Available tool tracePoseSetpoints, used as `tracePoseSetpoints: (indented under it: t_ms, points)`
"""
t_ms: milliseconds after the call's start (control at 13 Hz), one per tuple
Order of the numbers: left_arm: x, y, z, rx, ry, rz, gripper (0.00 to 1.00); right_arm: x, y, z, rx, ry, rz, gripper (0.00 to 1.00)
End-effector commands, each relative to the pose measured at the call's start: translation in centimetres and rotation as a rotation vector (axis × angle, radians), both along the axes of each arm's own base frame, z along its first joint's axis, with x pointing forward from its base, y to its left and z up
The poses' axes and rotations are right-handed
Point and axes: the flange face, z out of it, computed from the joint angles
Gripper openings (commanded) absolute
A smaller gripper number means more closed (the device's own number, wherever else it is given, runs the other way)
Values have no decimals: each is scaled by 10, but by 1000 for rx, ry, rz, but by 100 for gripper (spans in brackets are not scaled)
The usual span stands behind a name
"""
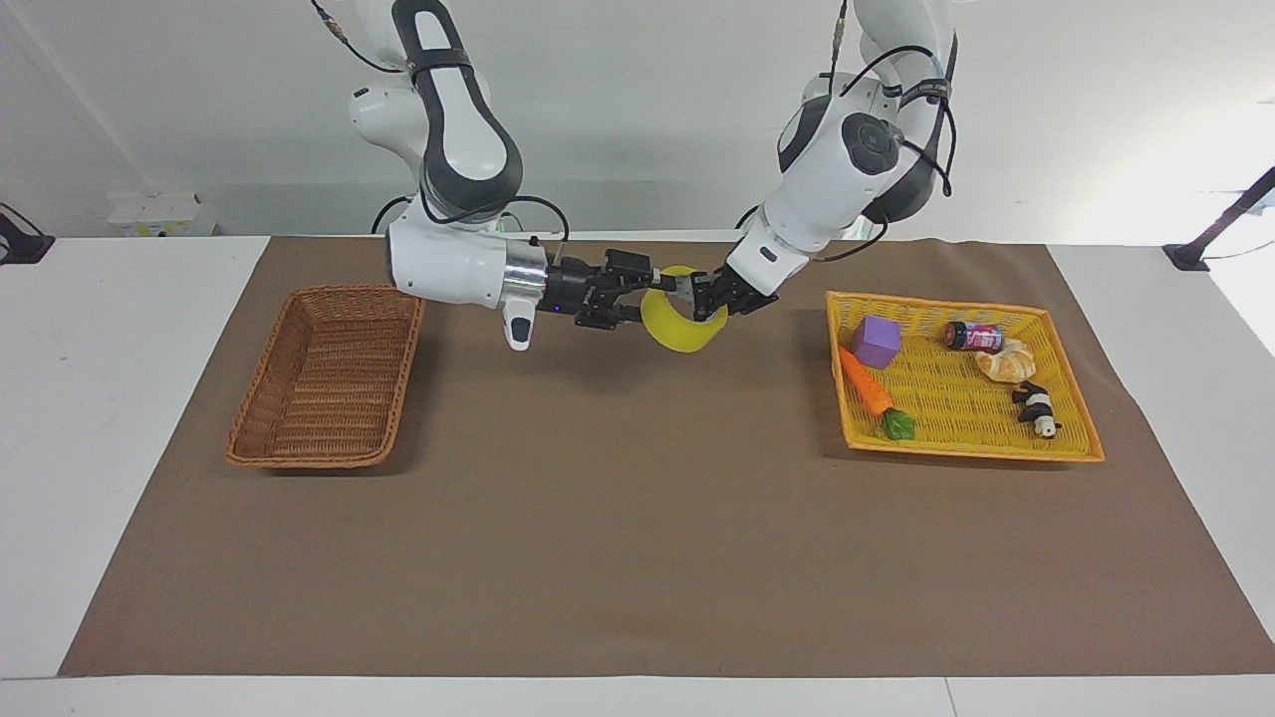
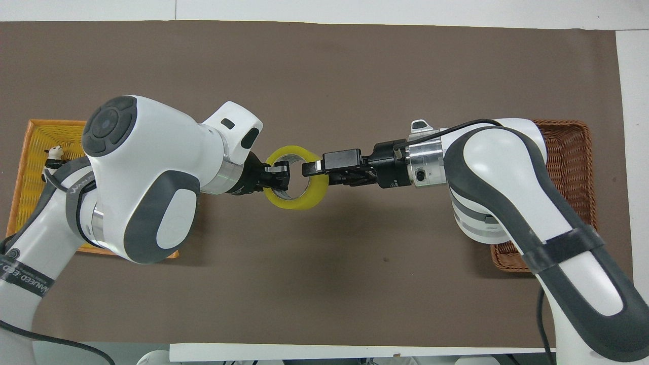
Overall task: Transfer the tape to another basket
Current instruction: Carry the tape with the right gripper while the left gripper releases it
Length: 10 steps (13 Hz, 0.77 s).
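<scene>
Right now I see the wide ring-shaped roll of translucent yellow packing tape (image 1: 679,324) up in the air over the brown mat (image 1: 637,558) that covers the tabletop (image 1: 120,418), between the two baskets. My left tool (image 1: 709,297) is clamped on the ring's wall at the side toward the left arm's end, one finger inside the hole and one outside. My right tool (image 1: 659,291) meets the ring from the other end; one finger (image 2: 310,168) lies over the ring's rim and reaches into its hole. Whether its fingers are already pressing on the tape I cannot tell.

The rectangular dark-brown woven wicker basket (image 1: 324,378) sits at the right arm's end of the mat, well apart from the tape. The bright yellow flat woven tray (image 1: 961,393) sits at the left arm's end. In it lie a purple cube (image 1: 876,342), an orange toy carrot with green leaves (image 1: 872,391), a small dark can on its side (image 1: 973,336), a pale bread roll (image 1: 1006,360) and a black-and-white panda figure (image 1: 1037,409).
</scene>
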Motion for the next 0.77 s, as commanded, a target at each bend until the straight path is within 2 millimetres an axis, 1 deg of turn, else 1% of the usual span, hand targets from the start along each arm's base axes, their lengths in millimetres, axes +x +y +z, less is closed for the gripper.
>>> tracePoseSetpoints:
  t_ms: [0, 77, 154, 308, 385, 462, 538, 615, 692]
  points:
    - [3, -2, 7, -20, 5, 0, 0, -7, -6, 2, -5, -16, 10, 16]
    - [2, -2, 7, -20, 6, -1, 0, -7, -6, 2, -6, -22, 11, 10]
    - [3, 0, 7, -20, 6, 2, 0, -7, -6, 1, -9, -27, 13, 0]
    - [4, -1, 8, -22, 2, 2, 1, -7, -6, 2, -6, -27, 15, 0]
    - [3, -1, 8, -19, 8, 2, 9, -6, -8, 2, -4, -24, 13, 0]
    - [4, 0, 10, -20, 4, 9, 56, -6, -8, 2, -4, -24, 13, 0]
    - [7, 1, 17, -17, -8, 11, 97, -6, -8, 2, -4, -24, 13, 0]
    - [10, 10, 38, -29, -29, 20, 100, -6, -8, 2, -5, -25, 14, 0]
    - [18, 36, 62, -37, -46, 52, 100, -6, -9, 2, -5, -25, 13, 0]
